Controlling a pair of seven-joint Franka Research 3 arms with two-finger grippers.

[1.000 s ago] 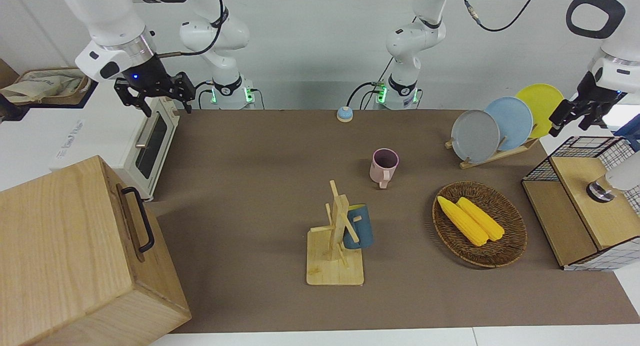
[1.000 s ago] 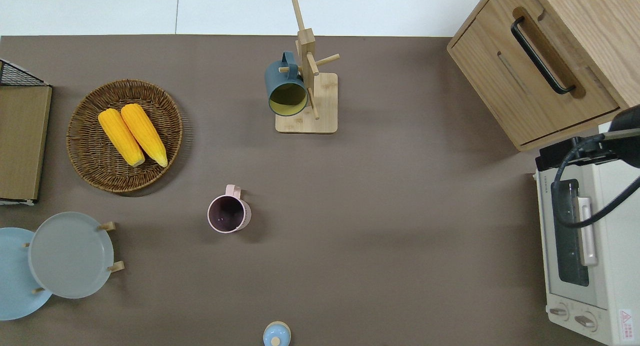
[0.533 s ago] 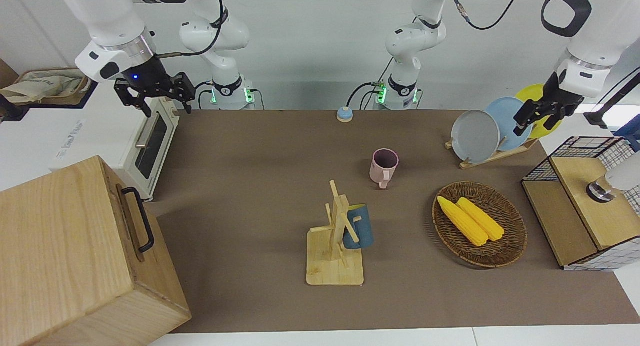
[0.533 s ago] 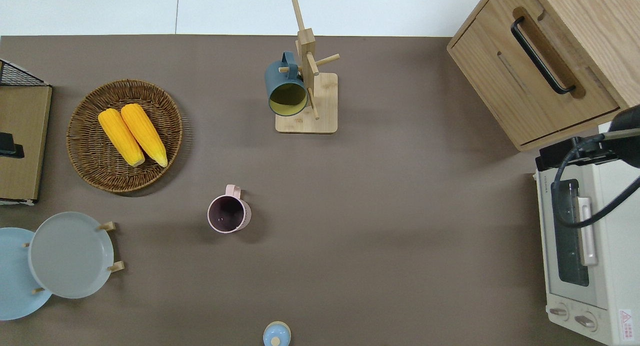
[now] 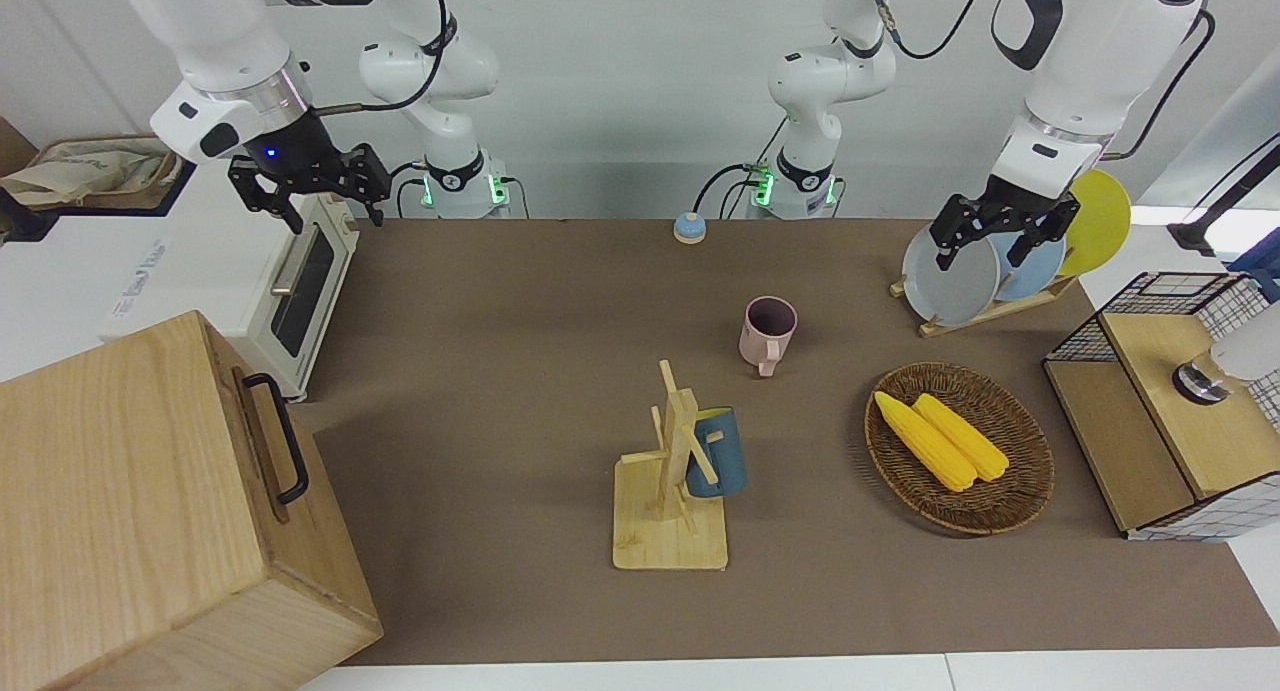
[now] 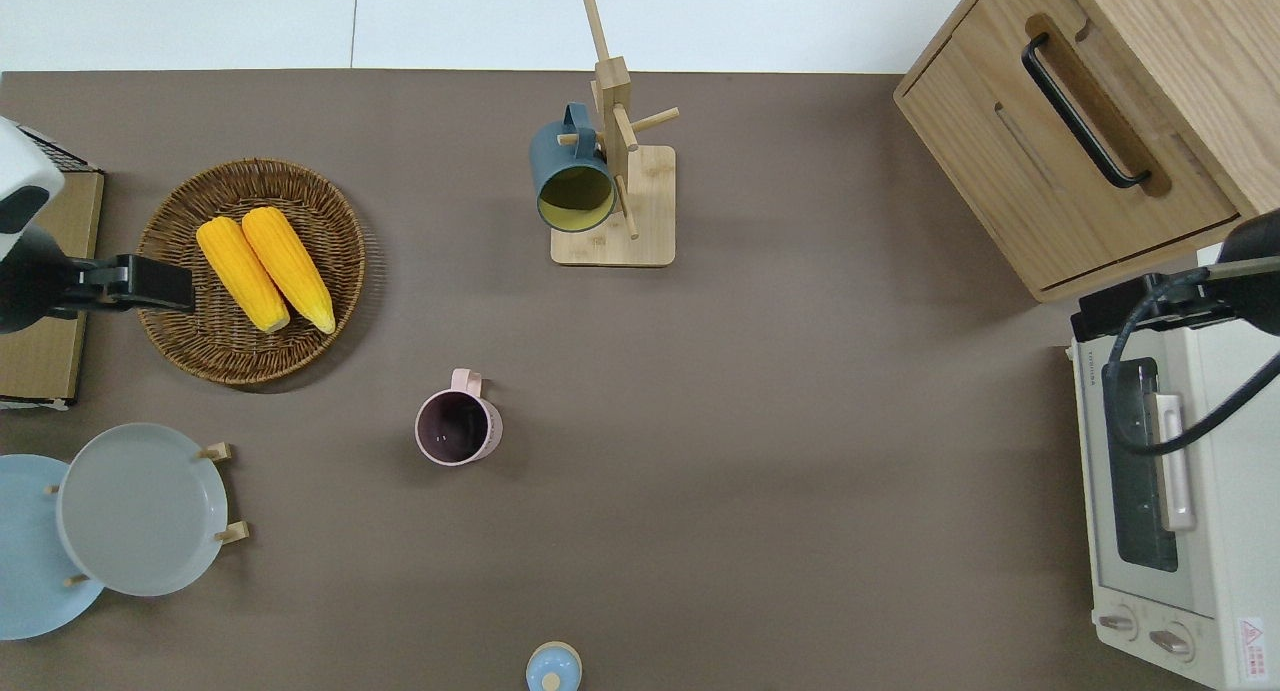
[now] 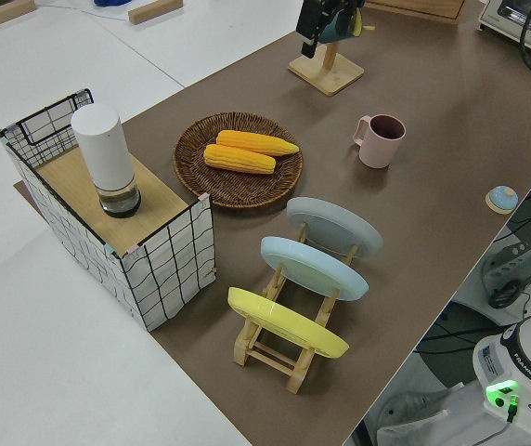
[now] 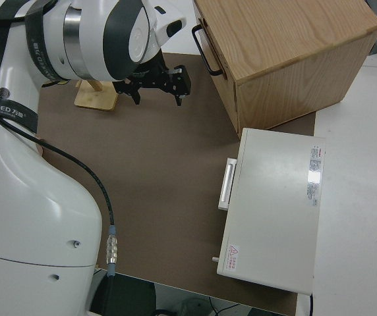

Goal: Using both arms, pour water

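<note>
On my overhead feed, the left gripper [image 6: 170,283] hangs at nine o'clock, over the rim of the round brown wicker basket [image 6: 250,371] on the side toward the left arm's end of the table. The front camera shows its fingers spread wide and holding nothing. Two yellow corn cobs [image 6: 265,271] lie side by side in the basket. At eight o'clock a round grey plate [image 6: 140,509] stands in a rack. The pale pink ceramic mug [image 6: 458,428] sits upright just off centre toward eight o'clock, well apart from both grippers. At twelve o'clock the dark blue mug [image 6: 572,176] hangs on the light wooden mug tree [image 6: 640,221]. A large oak box [image 6: 1100,121] fills two o'clock and a white toaster oven [image 6: 1220,531] four o'clock. The right gripper [image 5: 312,199] is parked, fingers splayed and empty.
</note>
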